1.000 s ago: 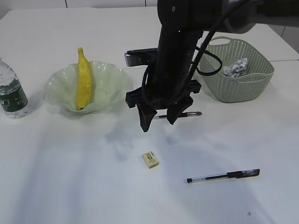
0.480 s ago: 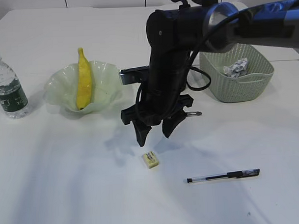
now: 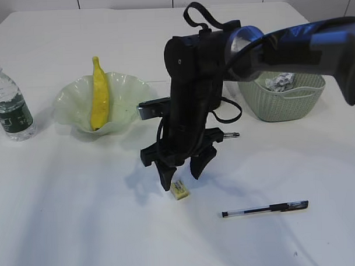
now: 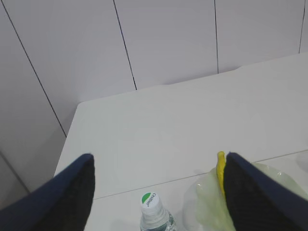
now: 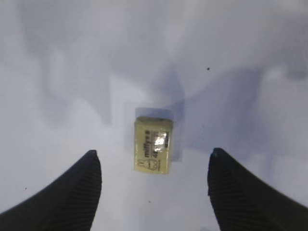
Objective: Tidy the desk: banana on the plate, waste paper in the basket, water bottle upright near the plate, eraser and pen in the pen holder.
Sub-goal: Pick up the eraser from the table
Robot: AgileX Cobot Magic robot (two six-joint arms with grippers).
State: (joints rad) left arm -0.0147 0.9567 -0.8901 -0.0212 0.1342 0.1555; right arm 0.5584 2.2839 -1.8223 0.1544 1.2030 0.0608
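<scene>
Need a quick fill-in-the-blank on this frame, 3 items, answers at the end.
1. The banana lies in the ____.
2. The right end effector, jaws open, hangs directly over the ____.
3. The waste paper sits inside the ____.

Missing words: plate; eraser; basket.

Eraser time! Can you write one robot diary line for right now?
right gripper: open, above eraser, not touching | left gripper: open, empty | banana: in plate | pen: on desk
</scene>
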